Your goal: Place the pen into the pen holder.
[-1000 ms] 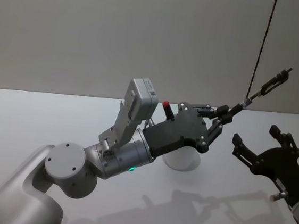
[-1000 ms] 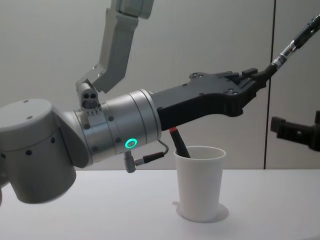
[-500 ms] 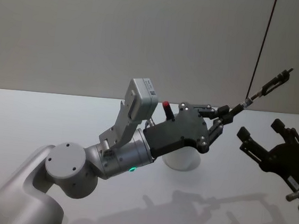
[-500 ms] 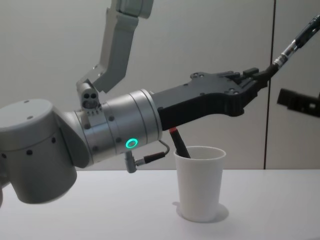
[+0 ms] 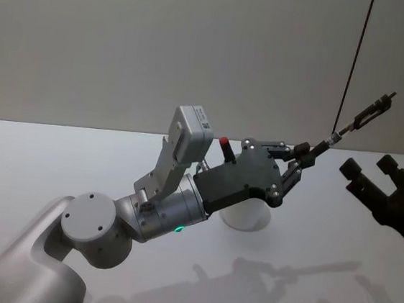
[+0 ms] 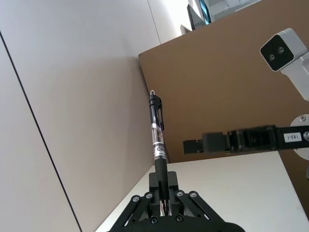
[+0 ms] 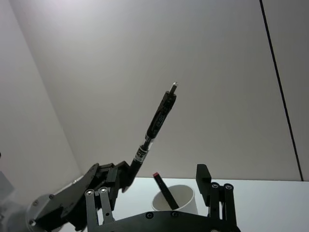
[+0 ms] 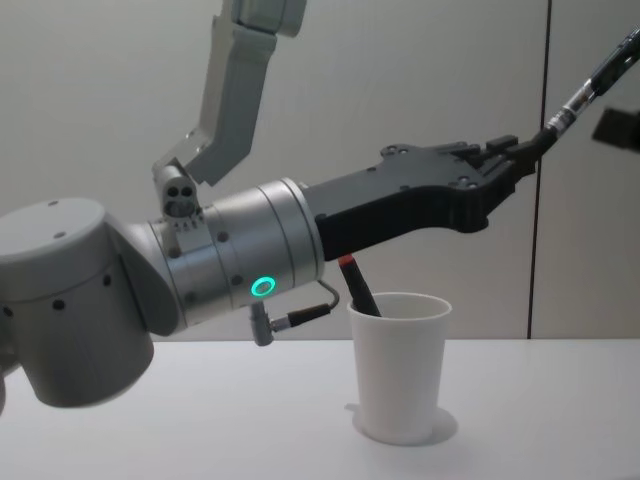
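**Pen kept aloft in the left hand; right hand lifted clear**

The pen [image 5: 353, 122] is pinched at its lower end by the left hand [image 5: 299, 159] and is kept unmoved, slanting up and to the right. It is held above and to the right of the pen holder [image 8: 400, 365], in which a red-capped pen [image 8: 356, 288] is already stood. The holder is seen on the worktop [image 5: 56, 165] beneath the left wrist. The right hand [image 5: 369, 167], spread and empty, has been raised and drawn off to the right over the last second. The pen is still to be passed to the right hand.
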Robot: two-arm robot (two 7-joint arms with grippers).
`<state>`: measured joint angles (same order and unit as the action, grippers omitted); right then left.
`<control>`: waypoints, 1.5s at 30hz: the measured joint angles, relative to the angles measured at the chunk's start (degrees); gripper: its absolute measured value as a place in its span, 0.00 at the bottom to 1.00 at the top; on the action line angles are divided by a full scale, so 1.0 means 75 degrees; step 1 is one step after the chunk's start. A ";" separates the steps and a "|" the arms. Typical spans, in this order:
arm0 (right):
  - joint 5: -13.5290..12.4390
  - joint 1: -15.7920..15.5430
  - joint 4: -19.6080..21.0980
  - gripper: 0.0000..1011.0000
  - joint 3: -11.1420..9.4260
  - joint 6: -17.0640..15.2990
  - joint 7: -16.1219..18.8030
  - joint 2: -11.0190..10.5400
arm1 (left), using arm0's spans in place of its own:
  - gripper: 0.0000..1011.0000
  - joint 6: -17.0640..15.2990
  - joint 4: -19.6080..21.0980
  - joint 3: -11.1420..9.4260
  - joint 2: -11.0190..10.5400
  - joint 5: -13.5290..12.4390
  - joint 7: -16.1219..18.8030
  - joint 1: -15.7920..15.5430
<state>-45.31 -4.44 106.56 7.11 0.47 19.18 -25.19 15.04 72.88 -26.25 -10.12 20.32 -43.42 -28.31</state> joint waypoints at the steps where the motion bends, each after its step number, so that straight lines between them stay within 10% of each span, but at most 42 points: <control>1: -0.0129 -0.0003 0.0006 0.99 -0.0012 -0.0021 0.0018 -0.0001 | 0.10 0.0000 0.0000 0.0000 0.0000 0.0001 -0.0001 0.0000; 17: -0.1678 0.0368 -0.0048 0.99 0.0014 -0.0732 -0.0336 0.0277 | 0.10 0.0000 0.0000 0.0000 0.0000 0.0002 -0.0002 0.0000; 45: -0.1637 0.1438 -0.0492 0.99 0.0441 -0.1771 -0.0984 0.0848 | 0.10 0.0001 0.0000 0.0000 -0.0001 0.0001 0.0000 0.0001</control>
<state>-57.59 6.35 102.87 10.41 -12.81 11.80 -18.82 15.04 72.88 -26.24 -10.13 20.32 -43.42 -28.31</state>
